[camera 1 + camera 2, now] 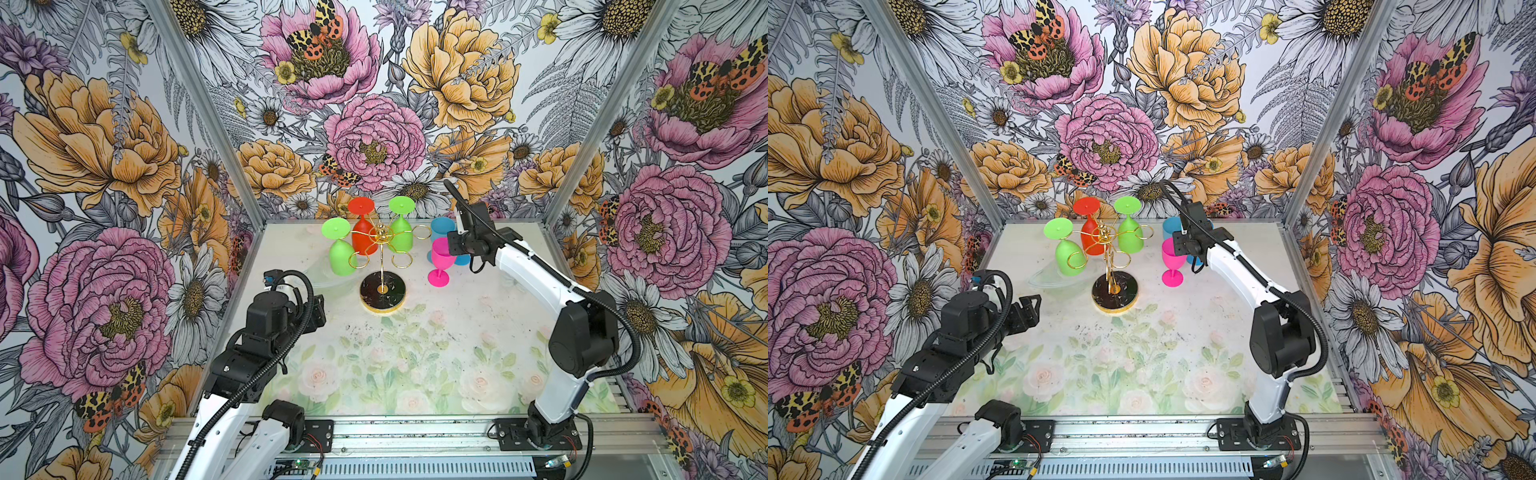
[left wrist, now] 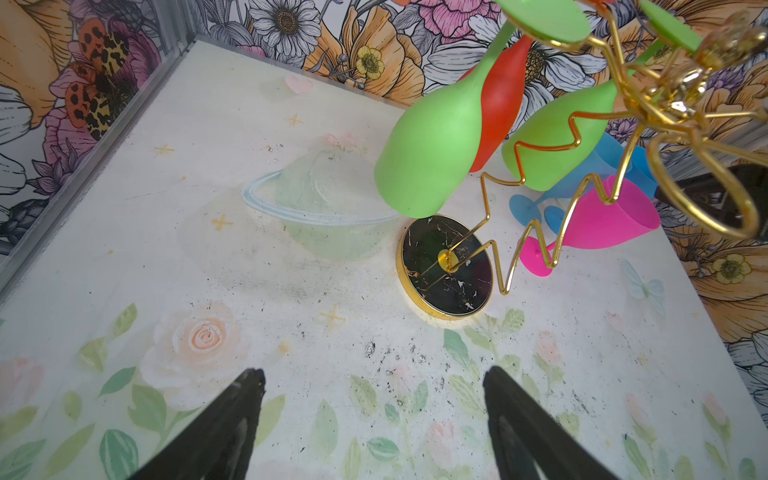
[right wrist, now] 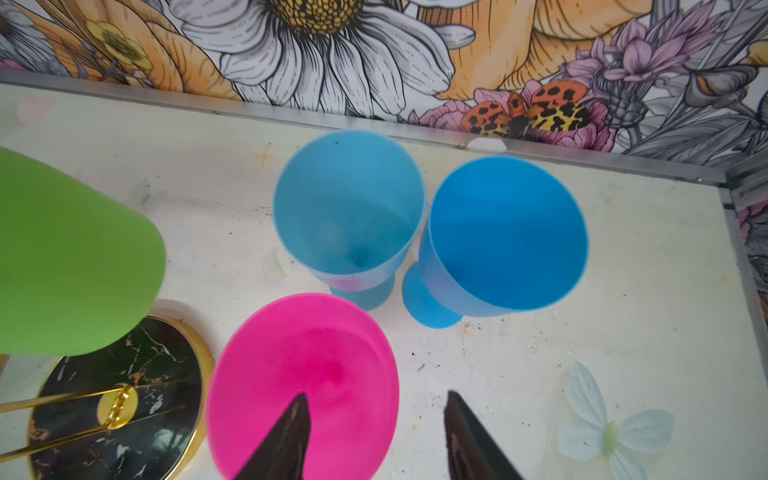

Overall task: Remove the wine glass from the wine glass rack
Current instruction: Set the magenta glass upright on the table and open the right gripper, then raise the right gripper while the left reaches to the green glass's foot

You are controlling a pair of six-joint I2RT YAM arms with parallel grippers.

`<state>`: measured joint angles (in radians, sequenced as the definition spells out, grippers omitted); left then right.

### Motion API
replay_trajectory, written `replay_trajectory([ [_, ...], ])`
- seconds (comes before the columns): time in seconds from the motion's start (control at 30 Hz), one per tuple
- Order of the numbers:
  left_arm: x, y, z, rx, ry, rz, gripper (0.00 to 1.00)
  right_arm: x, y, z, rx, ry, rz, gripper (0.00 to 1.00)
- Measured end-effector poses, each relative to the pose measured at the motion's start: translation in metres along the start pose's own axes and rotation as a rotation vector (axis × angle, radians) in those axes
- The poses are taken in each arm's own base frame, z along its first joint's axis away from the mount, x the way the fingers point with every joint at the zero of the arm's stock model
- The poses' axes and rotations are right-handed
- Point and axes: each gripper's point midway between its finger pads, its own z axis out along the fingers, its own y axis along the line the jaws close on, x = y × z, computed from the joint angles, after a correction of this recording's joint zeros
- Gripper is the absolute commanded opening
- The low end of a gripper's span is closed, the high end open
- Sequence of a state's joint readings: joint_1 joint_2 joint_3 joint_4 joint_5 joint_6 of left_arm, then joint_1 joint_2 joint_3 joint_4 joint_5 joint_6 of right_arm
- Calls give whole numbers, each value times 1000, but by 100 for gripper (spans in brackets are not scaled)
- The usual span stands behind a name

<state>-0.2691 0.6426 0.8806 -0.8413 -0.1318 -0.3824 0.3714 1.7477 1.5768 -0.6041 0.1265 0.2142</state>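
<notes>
The wine glass in pink (image 1: 439, 259) is standing upright on the table (image 1: 415, 340), off the wine glass rack (image 1: 374, 293) and just to its right.

Nearest to me, the left gripper (image 2: 374, 374) is hovering over bare table. Its jaws are spread wide with nothing between them, and it is pointing toward the rack's black base.

Further out, the rack is carrying three inverted glasses by their feet: a green glass (image 1: 343, 257), a red glass (image 1: 363, 241) and a second green glass (image 1: 401, 239).

Beyond these, the right gripper (image 3: 377, 395) is sitting over the pink glass with its jaws parted. One finger is hanging over the bowl's mouth and the other is outside the rim; neither appears to be clamping it.

Two blue glasses (image 3: 349, 203) are standing close behind.

I am judging the inner finger to be the main hazard. A sideways retreat would hook the rim and tip the light glass into the blue pair or the rack base. After that, pulling a hung glass upward rather than outward along its loop could topple the whole rack.
</notes>
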Motion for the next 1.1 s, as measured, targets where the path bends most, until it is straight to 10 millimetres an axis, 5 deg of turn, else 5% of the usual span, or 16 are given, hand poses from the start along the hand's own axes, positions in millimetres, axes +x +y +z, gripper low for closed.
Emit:
replay_trajectory([
  [0.17,-12,4,2,2,8,-42,84,-6,7,-55,-84,-83,12,77],
  [0.37,-31,3,7,37,17,-96,82,18,21,-92,-215,-97,8,77],
  [0.73,-78,-5,35,191,31,-294,70,67,42,-124,-402,-100,-7,76],
  [1.1,-118,-36,58,385,55,-385,56,98,50,-123,-471,-72,-15,74],
])
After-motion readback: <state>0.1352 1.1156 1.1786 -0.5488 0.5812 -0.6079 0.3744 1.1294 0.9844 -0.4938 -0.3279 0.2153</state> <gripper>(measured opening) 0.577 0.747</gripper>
